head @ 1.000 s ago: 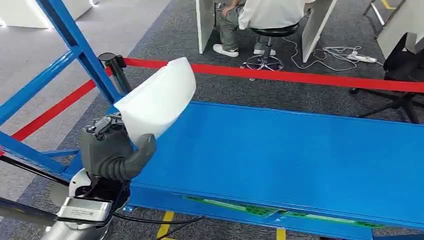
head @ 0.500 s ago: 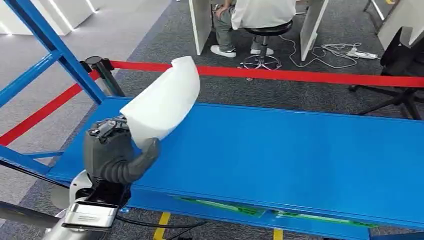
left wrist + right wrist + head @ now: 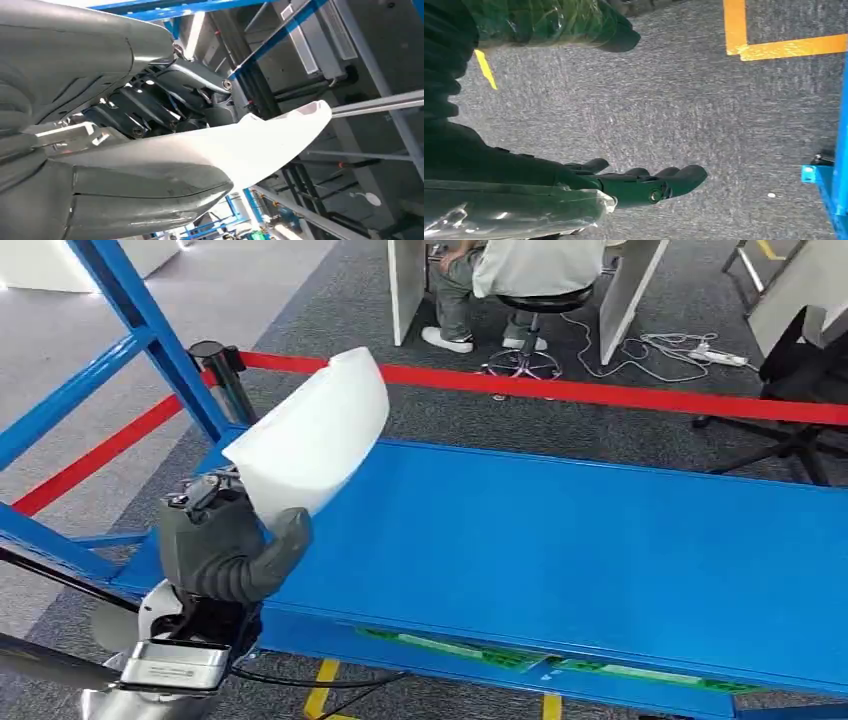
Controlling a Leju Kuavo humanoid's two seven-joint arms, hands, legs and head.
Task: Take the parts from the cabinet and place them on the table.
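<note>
Nearest, the left hand [image 3: 222, 550] clamps thumb and fingers on the lower end of a curved white part [image 3: 312, 438]. Its long axis rises away, over the blue table [image 3: 600, 540]'s left end. The right hand [image 3: 644, 185] hangs with fingers apart, holding nothing, above the floor.

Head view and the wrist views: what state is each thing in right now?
white part: held up, tilted, above the table's left end
left hand: grips the white part's lower end
right hand: hangs over the grey floor, fingers extended, holding nothing
blue table: top bare, nothing placed on it yet
</note>
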